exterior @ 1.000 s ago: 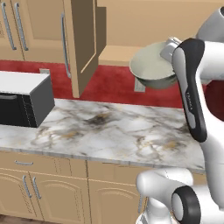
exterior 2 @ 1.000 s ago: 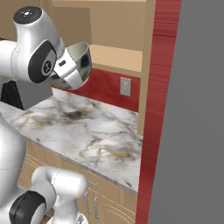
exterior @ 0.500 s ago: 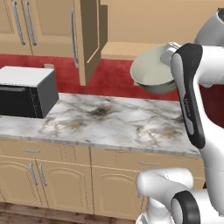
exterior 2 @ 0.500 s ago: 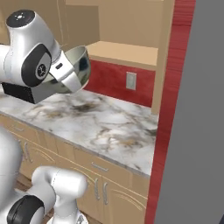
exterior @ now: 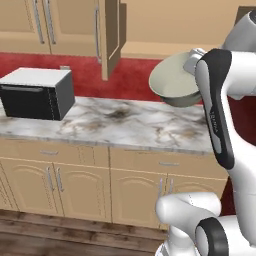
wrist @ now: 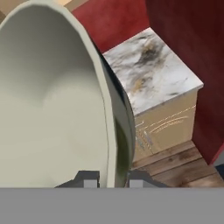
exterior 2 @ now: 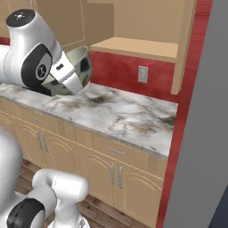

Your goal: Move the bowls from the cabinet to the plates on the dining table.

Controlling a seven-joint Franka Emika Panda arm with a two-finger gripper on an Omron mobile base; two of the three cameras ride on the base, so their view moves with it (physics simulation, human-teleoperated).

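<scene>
Holding: grey-green bowl (exterior: 173, 82), rim pinched in the closed claw (wrist: 112, 177); tilted on edge, right-centre of the left base view, in front of the marble tabletop (exterior: 125, 125). Plates unseen; direction undetermined.

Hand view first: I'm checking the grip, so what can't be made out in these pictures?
- Hand view: the bowl hides most of the scene beyond; the tool is cut off at the bottom.
- Left base view: the arm covers the bowl's gripped rim.
- Right base view: the open cabinet has its upper part cut off.
</scene>
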